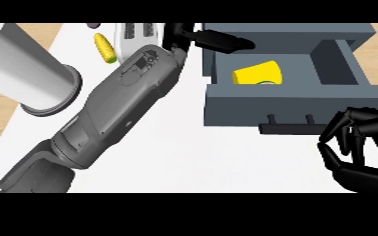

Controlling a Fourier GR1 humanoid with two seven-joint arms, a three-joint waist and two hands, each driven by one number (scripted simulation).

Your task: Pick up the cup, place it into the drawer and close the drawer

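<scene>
Two black hands show. The right hand (347, 147), fingers curled and holding nothing, sits just beside the black drawer handle (291, 126). The yellow cup (258, 73) lies on its side inside the open grey drawer (251, 107). Farther back, the left hand (214, 40) extends relaxed fingers over the drawer's rear edge.

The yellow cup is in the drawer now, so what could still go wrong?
1. The robot's left hand hangs over the open grey drawer; pushing the drawer shut now might catch its fingers.
2. The yellow cup lies on its side, so it may roll when the drawer moves.
3. The right hand sits beside the dark drawer handle and could bump it.
</scene>
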